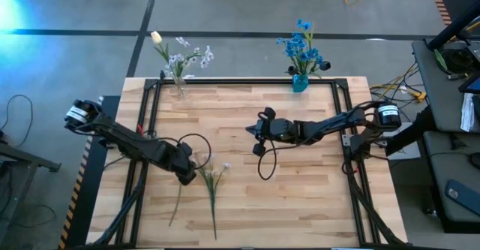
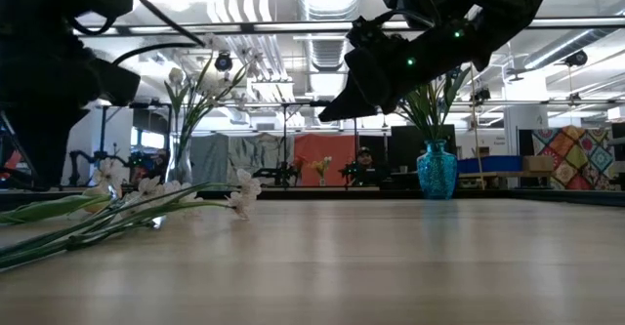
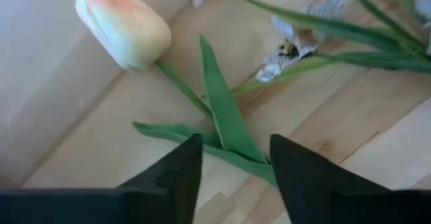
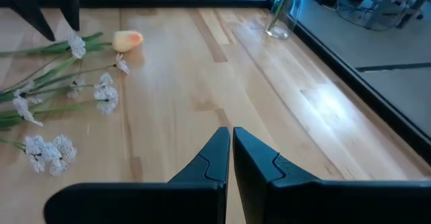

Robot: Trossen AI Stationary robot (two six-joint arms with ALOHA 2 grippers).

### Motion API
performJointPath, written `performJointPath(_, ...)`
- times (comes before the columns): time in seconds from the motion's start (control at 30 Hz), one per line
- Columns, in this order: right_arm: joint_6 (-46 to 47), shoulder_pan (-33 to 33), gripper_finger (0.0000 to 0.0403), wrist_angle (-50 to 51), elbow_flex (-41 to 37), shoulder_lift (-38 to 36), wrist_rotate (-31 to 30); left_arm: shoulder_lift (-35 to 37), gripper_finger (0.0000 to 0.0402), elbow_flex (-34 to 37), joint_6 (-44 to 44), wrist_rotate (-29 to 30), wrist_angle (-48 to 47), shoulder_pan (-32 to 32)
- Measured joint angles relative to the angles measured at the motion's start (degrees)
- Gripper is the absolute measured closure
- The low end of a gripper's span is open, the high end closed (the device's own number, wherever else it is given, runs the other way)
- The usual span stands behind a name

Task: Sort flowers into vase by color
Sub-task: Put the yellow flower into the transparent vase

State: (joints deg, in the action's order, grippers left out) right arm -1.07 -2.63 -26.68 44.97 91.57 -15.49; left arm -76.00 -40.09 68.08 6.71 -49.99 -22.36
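A peach tulip [image 3: 124, 25] lies on the table with its leaves [image 3: 225, 126] and stem flat on the wood. Pale white flowers [image 1: 212, 181] lie beside it, and they also show in the left wrist view [image 3: 289, 49]. My left gripper [image 3: 232, 177] is open just over the tulip's leaves, one finger on each side of them. It shows at the table's near left in the high view [image 1: 187, 173]. My right gripper [image 1: 257, 135] is shut and empty above the table's middle. A clear vase [image 1: 178, 85] at the far edge holds a peach tulip and white flowers. A blue vase [image 1: 300, 82] holds blue flowers.
The loose stems [image 1: 176, 201] run toward the near edge. Black cables [image 1: 266, 164] loop off both wrists over the wood. A black frame rail [image 1: 240, 81] borders the table. A person [image 2: 364, 164] sits in the room beyond the table.
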Motion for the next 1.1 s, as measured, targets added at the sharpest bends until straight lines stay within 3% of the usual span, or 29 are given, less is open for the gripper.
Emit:
performJointPath(0.17,0.36,0.0,0.039,0.11,-0.02,0.53,0.0,-1.49,0.0201,0.15,1.0,-1.01,0.33,-0.25)
performJointPath(0.43,1.97,0.0,0.039,0.07,-0.02,0.54,0.0,-4.14,0.0206,2.82,0.52,-2.19,3.44,-0.25)
performJointPath(0.6,2.63,0.09,0.039,0.04,-0.02,0.55,0.0,-4.13,0.0241,5.95,-0.37,-3.84,7.63,-0.32)
performJointPath(0.77,2.63,0.68,0.039,0.02,-0.02,0.55,0.0,-0.73,0.0323,6.27,-4.04,-3.03,6.71,-0.59)
performJointPath(0.9,2.63,0.92,0.039,0.01,-0.02,0.55,0.0,4.15,0.0391,5.3,-6.11,3.65,5.15,-0.58)
performJointPath(1.1,2.63,0.92,0.039,-0.56,-0.02,0.55,0.0,12.94,0.0397,1.5,-8.4,18.86,0.36,-0.58)
